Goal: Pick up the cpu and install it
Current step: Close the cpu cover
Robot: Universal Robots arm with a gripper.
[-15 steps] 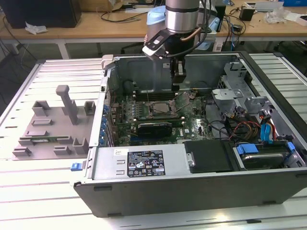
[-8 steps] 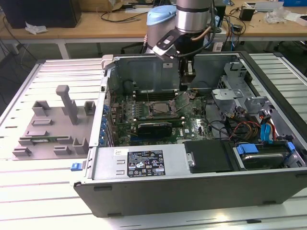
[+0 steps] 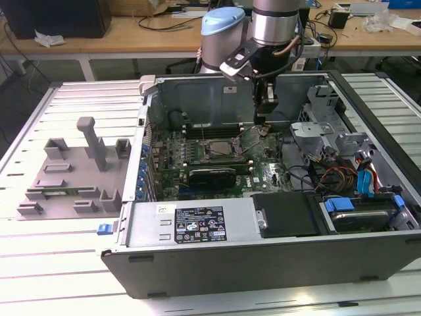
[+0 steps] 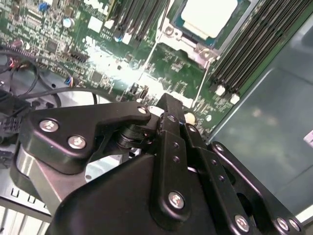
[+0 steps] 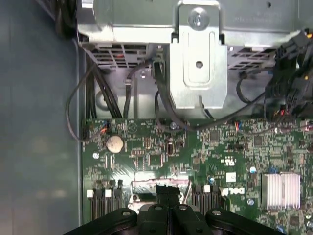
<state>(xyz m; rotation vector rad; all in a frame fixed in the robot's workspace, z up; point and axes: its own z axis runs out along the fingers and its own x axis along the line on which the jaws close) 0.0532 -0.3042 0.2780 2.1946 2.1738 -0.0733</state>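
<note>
Hand point(image 4: 171, 105) hangs clenched and empty over the motherboard point(image 4: 122, 73) inside the case point(image 3: 197, 92); cpu point(image 4: 210, 12) lies seated in the socket point(image 4: 190, 49), apart from the hand

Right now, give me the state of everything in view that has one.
computer case, open, side panel off.
cpu, lying in the socket, uncovered, apart from the gripper.
load frame, raised open.
gripper, shut, above the motherboard beside the socket.

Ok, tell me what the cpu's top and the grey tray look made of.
The cpu: metal plate by its look, pale, smooth, matte sheen under the light. The grey tray: probably moulded plastic, uniform dull grey, blocky posts, no glint.
</note>
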